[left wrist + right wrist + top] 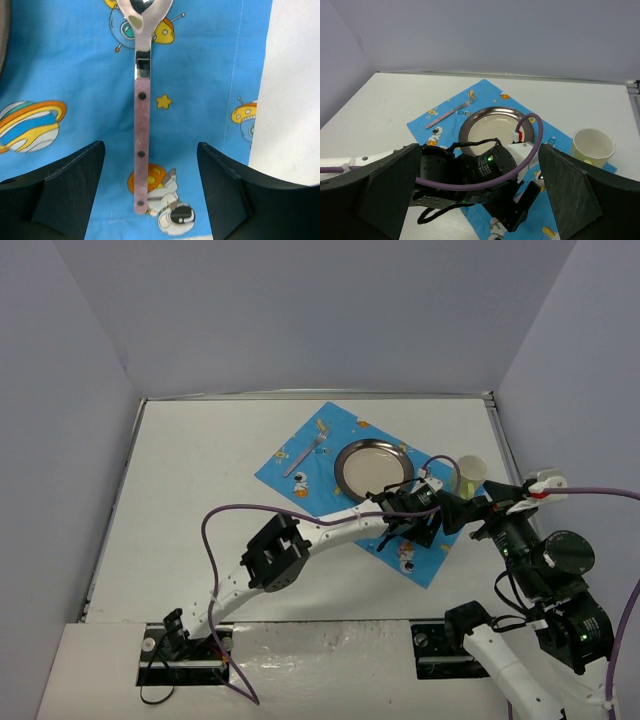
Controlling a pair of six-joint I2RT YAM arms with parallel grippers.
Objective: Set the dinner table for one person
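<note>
White walls box in the desk point(200, 460), seen from above, with a blue astronaut cloth point(290, 468) laid askew near its middle as the place mat. A metal plate point(374, 466) sits at the cloth's centre and a fork point(303, 457) lies on its left, as a place setting asks. A pale cup point(472, 473) stands at the cloth's right corner. Both arms crowd the right side: the left gripper point(408, 525) is over the cloth beside the plate, and the right gripper point(455, 512) is just next to it.

From the left wrist, a spoon point(141, 125) with a pink handle lies flat on the cloth point(200, 75), its bowl pointing away. Bare desk point(295, 75) shows at the right. The left gripper point(149, 152) is spread wide, a finger point(65, 190) on either side of the handle, touching nothing I can see. I'd judge it is either lining up on the spoon or letting it go.

From the right wrist, the right gripper point(480, 150) gapes wide and holds nothing. It hangs above the left arm's wrist point(480, 170), facing the plate point(492, 127), fork point(449, 113) and cup point(593, 146)
</note>
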